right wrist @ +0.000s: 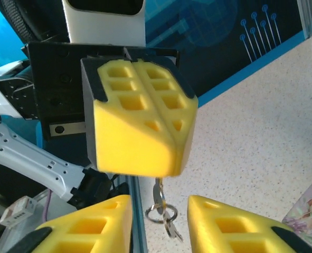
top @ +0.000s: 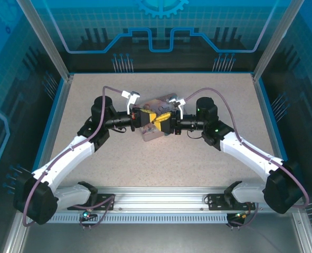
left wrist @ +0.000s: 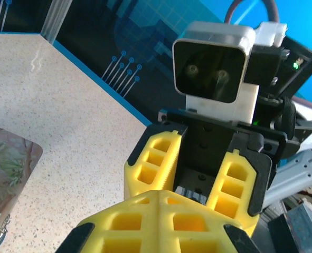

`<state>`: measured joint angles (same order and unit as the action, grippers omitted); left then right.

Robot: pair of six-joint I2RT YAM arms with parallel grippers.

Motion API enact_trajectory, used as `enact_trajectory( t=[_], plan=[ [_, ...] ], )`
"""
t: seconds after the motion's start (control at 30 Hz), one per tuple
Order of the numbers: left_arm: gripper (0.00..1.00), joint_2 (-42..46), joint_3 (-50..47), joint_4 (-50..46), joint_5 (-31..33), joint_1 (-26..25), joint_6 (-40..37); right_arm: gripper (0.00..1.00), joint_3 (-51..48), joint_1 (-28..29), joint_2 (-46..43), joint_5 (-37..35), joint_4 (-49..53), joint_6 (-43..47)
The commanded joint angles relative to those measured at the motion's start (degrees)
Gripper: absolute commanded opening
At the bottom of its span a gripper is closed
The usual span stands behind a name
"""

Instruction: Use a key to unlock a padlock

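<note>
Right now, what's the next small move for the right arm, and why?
Probably close the right gripper on the key. The left gripper is shut, and the key dangles on its ring just below those fingertips, apparently between the right gripper's open fingers.

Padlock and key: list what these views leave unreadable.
Right wrist: whatever the left gripper clamps above the hanging key ring is buried between its shut jaws.
The key: tiny, blurred, near the bottom edge.
Top external: the right gripper overlaps the tin, hiding its middle.
</note>
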<state>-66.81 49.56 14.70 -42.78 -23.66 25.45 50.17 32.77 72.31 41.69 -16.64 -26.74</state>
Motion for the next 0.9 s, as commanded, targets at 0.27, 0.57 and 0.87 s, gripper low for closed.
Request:
enact_trajectory(
  t=[0.27,0.57,0.87],
  plan=[
    [0.00,2.5,-3.6,12.5,7.7,-0.9,7.8,0.67,-3.9,-0.7,2.1,2.4,-19.3,-7.4],
    [0.00,2.3,-3.7,11.6,7.5,-0.9,7.7,0.54,-1.4,0.7,5.3,1.5,-19.2,-7.5],
    [0.00,2.3,-3.8,10.9,7.7,-1.0,7.0,0.39,-1.2,1.0,5.2,0.7,-19.9,-8.5]
  ],
)
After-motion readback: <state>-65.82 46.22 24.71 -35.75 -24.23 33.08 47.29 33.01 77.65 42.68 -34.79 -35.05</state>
